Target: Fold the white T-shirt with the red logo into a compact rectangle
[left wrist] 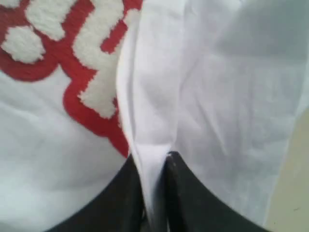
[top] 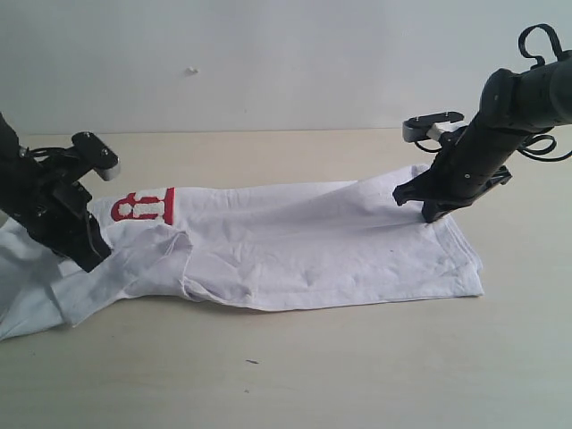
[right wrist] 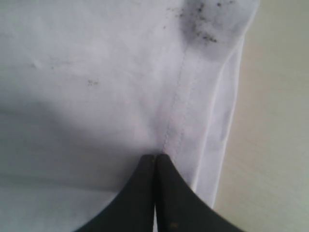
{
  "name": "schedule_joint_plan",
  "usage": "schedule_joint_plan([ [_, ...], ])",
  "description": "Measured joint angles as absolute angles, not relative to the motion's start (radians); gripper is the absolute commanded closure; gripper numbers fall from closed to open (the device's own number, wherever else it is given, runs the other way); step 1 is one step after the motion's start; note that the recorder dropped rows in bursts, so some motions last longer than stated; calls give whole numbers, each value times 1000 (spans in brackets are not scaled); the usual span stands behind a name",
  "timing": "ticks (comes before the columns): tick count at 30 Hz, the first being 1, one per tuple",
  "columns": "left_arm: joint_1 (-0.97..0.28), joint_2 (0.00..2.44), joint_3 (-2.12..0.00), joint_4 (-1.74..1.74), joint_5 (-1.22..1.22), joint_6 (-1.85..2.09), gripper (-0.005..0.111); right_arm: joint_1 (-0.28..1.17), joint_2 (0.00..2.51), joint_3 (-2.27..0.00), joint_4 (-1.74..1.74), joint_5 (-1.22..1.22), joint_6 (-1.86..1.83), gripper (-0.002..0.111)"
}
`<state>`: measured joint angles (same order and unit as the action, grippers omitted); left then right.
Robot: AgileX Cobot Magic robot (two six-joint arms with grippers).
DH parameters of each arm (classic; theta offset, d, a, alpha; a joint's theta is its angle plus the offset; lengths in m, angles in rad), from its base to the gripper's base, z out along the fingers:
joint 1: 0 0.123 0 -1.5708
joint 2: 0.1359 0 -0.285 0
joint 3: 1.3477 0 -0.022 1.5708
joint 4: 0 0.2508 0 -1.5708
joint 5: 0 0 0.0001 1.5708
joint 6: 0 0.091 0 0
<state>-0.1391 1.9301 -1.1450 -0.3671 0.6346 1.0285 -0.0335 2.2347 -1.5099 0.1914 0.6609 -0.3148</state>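
Shirt: white T-shirt (top: 295,250) across desk (top: 357,375), red logo (top: 141,207) at 9 o'clock.
Left gripper (left wrist: 154,159): jaws clamped on thin fold; slip risk.
Right gripper (right wrist: 155,157): jaws together at 3 o'clock hem — if you missed cloth, lift skews.

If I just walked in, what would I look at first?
A big wrinkled white T-shirt lies stretched across the middle of the tan table, with a bright red logo peeking out near its left end. A black robot arm stands at each end. The left gripper pinches a fold of cloth right beside the logo, and the right gripper is shut at the stitched hem on the right end.
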Motion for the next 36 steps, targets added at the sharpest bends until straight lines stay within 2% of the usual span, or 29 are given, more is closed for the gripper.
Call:
schedule_joint_plan([
  [11,-139,1915,-1151,-367,402,1083,90,-33,2235,-1510,191,661,-315,108],
  [16,-139,1915,-1151,-367,347,1153,107,-33,2235,-1510,191,661,-320,108],
  [28,-139,1969,-1153,-444,225,1364,106,-33,2235,-1510,193,661,-322,108],
  [30,-139,1973,-1153,-451,198,1369,101,-33,2235,-1510,193,661,-322,108],
  [36,-139,1975,-1153,-484,164,1376,68,-33,2235,-1510,195,660,-325,108],
])
